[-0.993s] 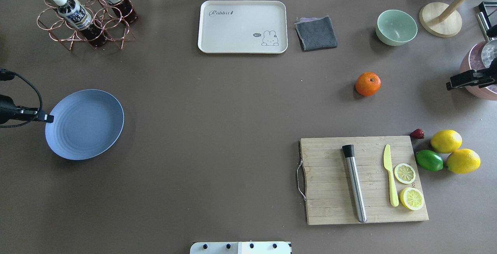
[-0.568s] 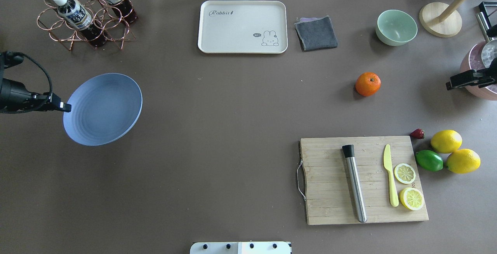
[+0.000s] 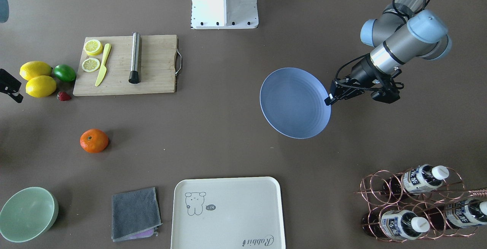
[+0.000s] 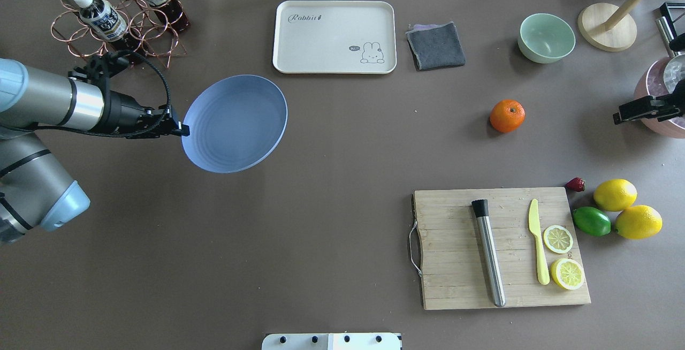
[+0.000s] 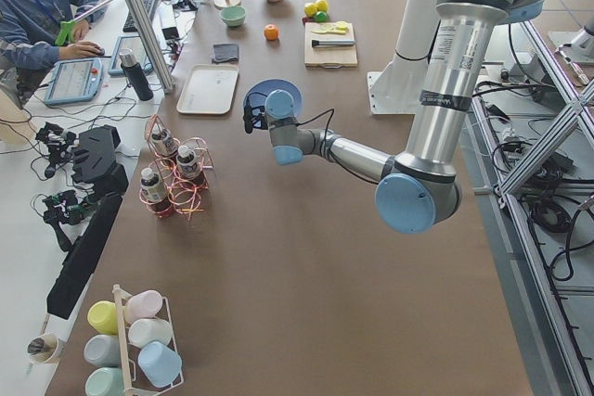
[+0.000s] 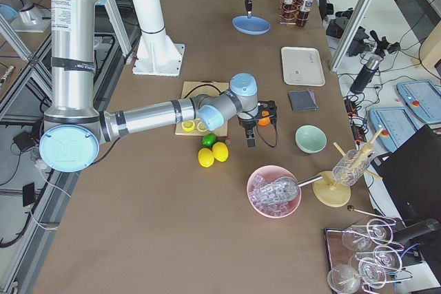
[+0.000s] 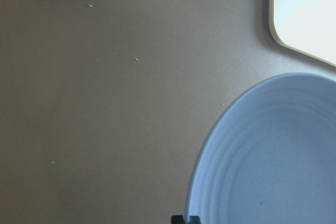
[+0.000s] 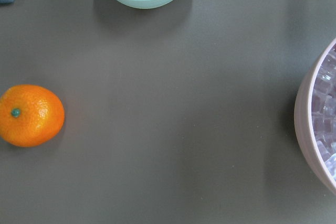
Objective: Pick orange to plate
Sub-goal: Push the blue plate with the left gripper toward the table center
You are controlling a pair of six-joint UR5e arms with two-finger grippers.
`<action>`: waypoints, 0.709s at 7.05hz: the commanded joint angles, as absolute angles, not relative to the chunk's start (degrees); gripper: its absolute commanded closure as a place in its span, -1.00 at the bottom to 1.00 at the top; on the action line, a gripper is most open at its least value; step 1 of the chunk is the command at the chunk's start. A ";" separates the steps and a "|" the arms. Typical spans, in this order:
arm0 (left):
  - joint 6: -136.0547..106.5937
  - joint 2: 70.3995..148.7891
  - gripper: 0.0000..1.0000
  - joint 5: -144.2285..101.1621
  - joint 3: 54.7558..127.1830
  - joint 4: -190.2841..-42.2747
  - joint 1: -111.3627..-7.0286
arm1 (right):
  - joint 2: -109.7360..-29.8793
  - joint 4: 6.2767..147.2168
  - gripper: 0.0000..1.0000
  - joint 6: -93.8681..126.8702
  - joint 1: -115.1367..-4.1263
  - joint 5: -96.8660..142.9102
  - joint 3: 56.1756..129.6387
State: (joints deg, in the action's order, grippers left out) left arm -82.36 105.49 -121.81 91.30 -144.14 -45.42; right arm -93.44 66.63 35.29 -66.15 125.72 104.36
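The orange (image 4: 507,115) lies alone on the brown table at the right, between the green bowl and the cutting board; it also shows as the orange (image 3: 94,140) and low left in the right wrist view as the orange (image 8: 31,115). My left gripper (image 4: 182,129) is shut on the left rim of the blue plate (image 4: 235,122), which hangs tilted above the table left of centre. The plate (image 7: 273,156) fills the left wrist view's lower right. My right gripper (image 4: 621,116) hovers at the far right edge, well clear of the orange; it shows side-on, so its jaws cannot be read.
A cream tray (image 4: 334,37), grey cloth (image 4: 435,45) and green bowl (image 4: 546,37) line the far side. The cutting board (image 4: 455,248) holds a muddler, knife and lemon slices; lemons (image 4: 615,195) and a lime (image 4: 591,221) lie beside it. A bottle rack (image 4: 115,18) stands far left, a pink ice bowl (image 4: 661,93) far right.
My left arm has lifted the plate off the table and carried it right and slightly away, toward the middle. The orange and the right gripper have stayed put.
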 commanded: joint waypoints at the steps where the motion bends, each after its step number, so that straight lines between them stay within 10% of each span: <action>1: -82.97 112.82 1.00 -112.80 92.81 -131.62 -37.57 | -93.43 66.62 -0.97 35.33 -66.01 125.77 104.33; 5: -83.14 118.12 1.00 -100.31 91.76 -123.40 -28.93 | -93.43 66.62 -0.97 35.33 -65.92 125.86 104.06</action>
State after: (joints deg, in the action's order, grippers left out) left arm -83.13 117.69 -103.51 92.22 -124.13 -31.00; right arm -93.43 66.62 35.33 -65.94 125.76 104.16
